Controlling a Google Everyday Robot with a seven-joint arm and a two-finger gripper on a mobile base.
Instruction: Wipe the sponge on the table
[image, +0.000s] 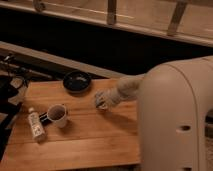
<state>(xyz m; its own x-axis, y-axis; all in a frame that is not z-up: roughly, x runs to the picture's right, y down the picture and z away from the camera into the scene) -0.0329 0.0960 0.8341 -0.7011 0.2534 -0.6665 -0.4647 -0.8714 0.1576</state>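
My gripper (101, 102) is low above the light brown wooden table (95, 142), near its middle, just right of the dark bowl's near side. The pale forearm (129, 89) reaches in from the right, and the big white arm housing (175, 120) fills the right of the view. I cannot make out the sponge; it is hidden at or under the gripper's tip.
A dark round bowl (77, 81) sits at the table's far edge. A white mug (57, 115) stands at the left, with a white labelled bottle (35, 125) lying beside it. Dark equipment (10, 92) borders the table's left edge.
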